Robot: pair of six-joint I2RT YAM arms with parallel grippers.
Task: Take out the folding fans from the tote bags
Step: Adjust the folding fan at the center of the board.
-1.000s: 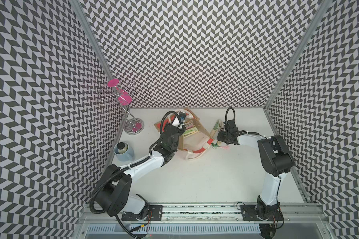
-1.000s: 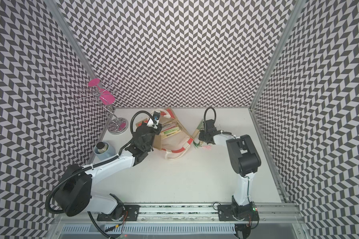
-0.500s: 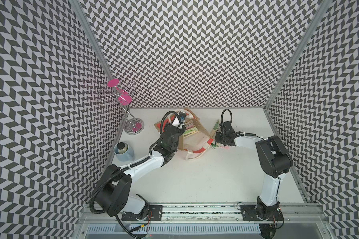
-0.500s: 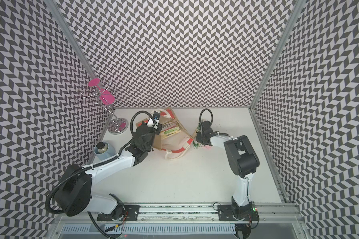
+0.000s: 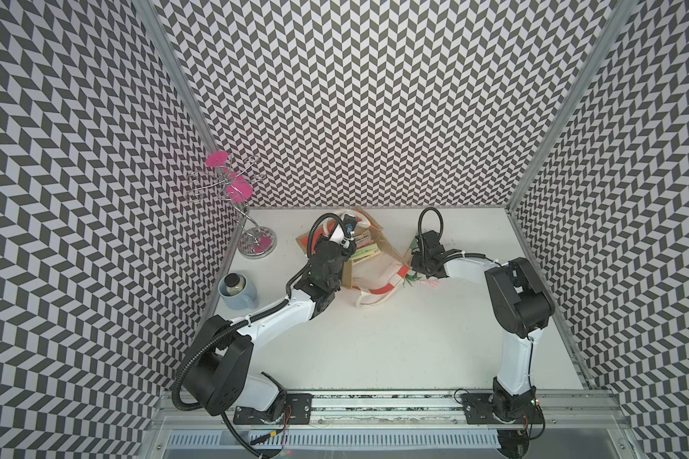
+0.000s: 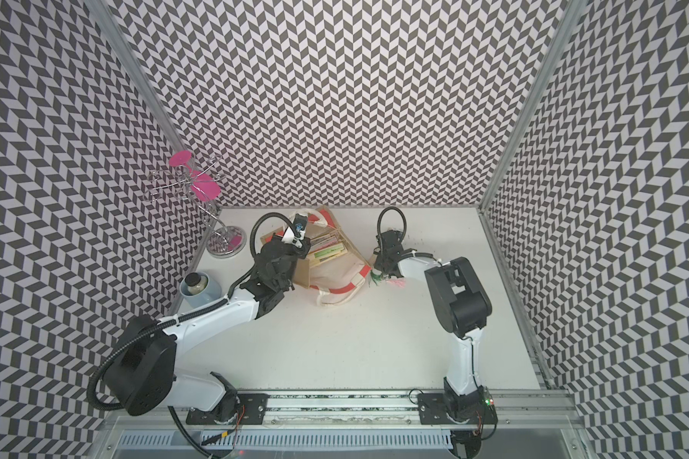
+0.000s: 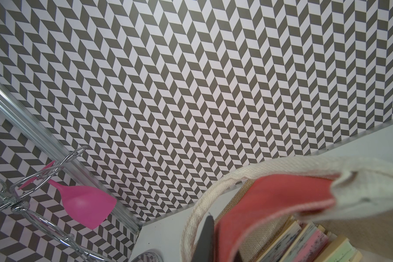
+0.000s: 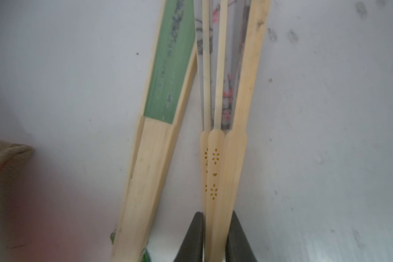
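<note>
Nearest the arm bases the white table is bare. Further in, at the robot's left, a pale blue mug holds a small jar. Mid-table, the tan bag with red and white panels sits with its mouth open to both top views, and one cream handle lies on the table on its near side. Just to the right of the bag, the right gripper is down at table level. Its dark fingers pinch the bamboo base of a blossom fan, whose sticks are slightly splayed. A green fan lies closed just beside it. Both fans are on the table outside the bag, their green and pink tassels showing at the near end. A stack of fans is inside the bag, lying side by side. Over the bag's far left rim, the left gripper is pressed together. Only one finger shows in the left wrist view, against the raised red panel, which it appears to pinch. At the far left corner a wire stand carries pink glasses against the chevron wall.
</note>
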